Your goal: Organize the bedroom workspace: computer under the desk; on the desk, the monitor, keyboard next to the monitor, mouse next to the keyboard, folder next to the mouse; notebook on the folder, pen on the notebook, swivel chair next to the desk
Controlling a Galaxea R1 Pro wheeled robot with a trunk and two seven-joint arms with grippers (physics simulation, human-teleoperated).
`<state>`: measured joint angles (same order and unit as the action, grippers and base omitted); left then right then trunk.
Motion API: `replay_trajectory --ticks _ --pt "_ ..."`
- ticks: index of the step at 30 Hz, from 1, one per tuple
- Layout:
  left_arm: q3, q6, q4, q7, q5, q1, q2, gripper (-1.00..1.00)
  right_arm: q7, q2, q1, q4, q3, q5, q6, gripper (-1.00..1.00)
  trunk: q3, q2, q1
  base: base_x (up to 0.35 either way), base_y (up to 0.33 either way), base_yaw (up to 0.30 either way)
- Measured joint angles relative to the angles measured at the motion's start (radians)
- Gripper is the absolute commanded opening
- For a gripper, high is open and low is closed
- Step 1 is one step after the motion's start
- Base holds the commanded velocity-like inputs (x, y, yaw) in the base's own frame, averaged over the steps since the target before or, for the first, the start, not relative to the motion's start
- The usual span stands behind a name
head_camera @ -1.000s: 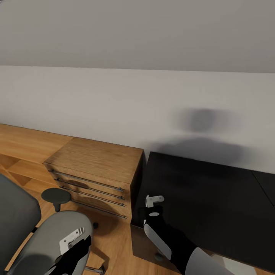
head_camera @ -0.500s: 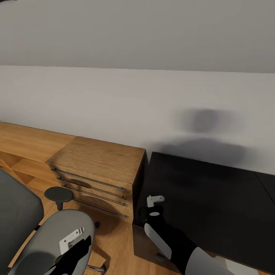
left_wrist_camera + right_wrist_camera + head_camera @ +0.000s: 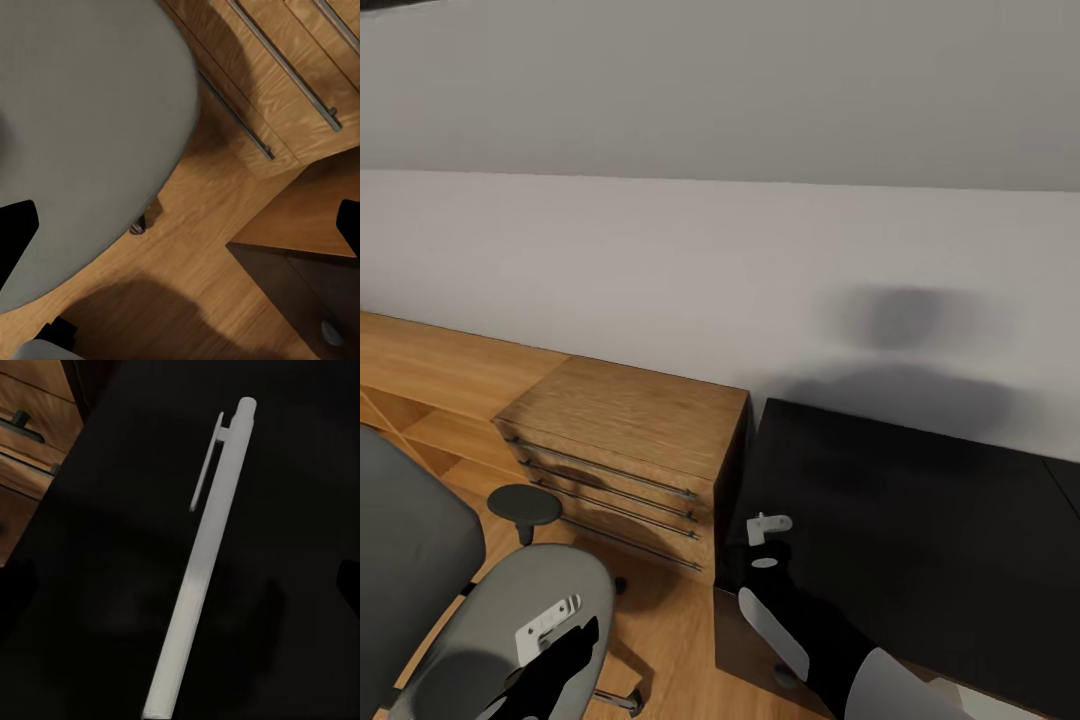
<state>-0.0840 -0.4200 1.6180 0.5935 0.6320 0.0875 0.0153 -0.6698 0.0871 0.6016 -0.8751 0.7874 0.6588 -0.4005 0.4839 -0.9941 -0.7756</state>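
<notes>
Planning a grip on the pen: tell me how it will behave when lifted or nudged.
The pen is a slim round stick, so a nudge would probably roll it until its side clip catches. It looks rigid and likely very light. Its smooth barrel could slip on the glossy desk.

Soft, even light, no glare; blurry grey shadow smudges on the wall point(image 3: 905, 330) at three o'clock. The glossy desk point(image 3: 920, 520) reads near-black, detail swallowed. Wrist views are sharp, dark shadows pooling on the floor point(image 3: 187, 300).
</notes>
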Motion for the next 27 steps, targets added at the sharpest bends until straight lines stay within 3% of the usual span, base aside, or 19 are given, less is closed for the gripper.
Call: replay_trajectory --ticks 4,27 --pt "0.0 0.0 0.0 0.0 0.0 0.0 0.0 1.0 0.0 0.001 0.0 0.039 0.001 -0.001 0.006 1.0 0.0 0.0 0.0 0.0 0.0 0.0" --pt "0.0 0.0 0.0 -0.001 0.0 0.0 0.0 1.0 0.0 0.006 0.002 0.05 0.001 -0.031 0.011 1.0 0.0 0.0 0.0 0.0 0.0 0.0"
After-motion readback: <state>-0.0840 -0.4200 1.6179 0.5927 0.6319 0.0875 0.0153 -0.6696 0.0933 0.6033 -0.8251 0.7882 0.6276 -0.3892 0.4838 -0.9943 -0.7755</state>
